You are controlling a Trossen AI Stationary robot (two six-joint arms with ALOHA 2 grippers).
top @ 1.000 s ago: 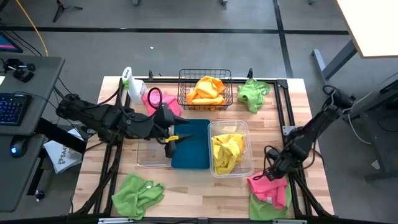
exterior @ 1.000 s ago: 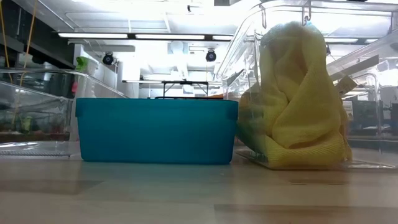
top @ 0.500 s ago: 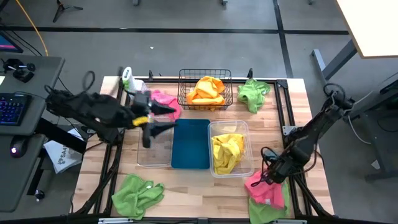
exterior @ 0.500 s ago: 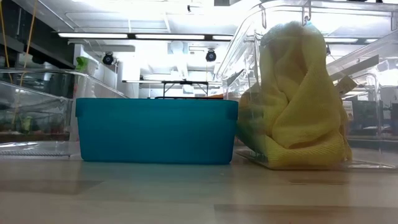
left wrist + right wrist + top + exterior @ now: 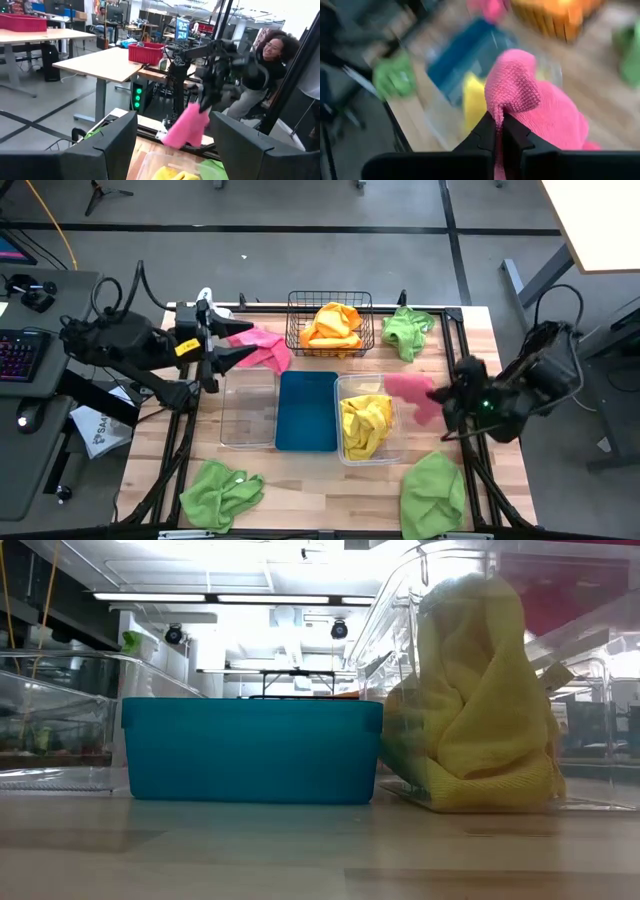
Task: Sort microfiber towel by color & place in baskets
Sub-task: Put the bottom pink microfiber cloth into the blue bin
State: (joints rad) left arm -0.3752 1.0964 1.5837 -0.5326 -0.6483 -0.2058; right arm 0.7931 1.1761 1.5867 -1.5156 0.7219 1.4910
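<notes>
My right gripper (image 5: 438,394) is shut on a pink towel (image 5: 410,392), held in the air just right of the clear tub (image 5: 398,442) that holds a yellow towel (image 5: 366,423). The left wrist view shows this towel (image 5: 187,126) hanging. My left gripper (image 5: 225,360) is open and empty, above the table's left side near a second pink towel (image 5: 258,345) that lies flat on the table. The blue tub (image 5: 306,412) and the other clear tub (image 5: 248,408) are empty. The black wire basket (image 5: 296,308) holds an orange towel (image 5: 332,325). My right gripper pinches a bunched fold of the pink towel (image 5: 501,111) between its two fingers (image 5: 489,131). It comes from the table's right side. The towel is lifted clear of the table and hangs slack from the fingers (image 5: 202,102).
Green towels lie at the near right (image 5: 432,492), near left (image 5: 220,490) and far right (image 5: 407,330) of the table. A white bottle (image 5: 212,315) stands at the far left corner. A person (image 5: 265,65) sits beyond the table's right side.
My right gripper has lifted the pink towel off the green towel at the near right corner and carried it up and toward the far-left, beside the tub with the yellow towel. My left gripper has drawn back from over the tubs toward the table's left edge.
</notes>
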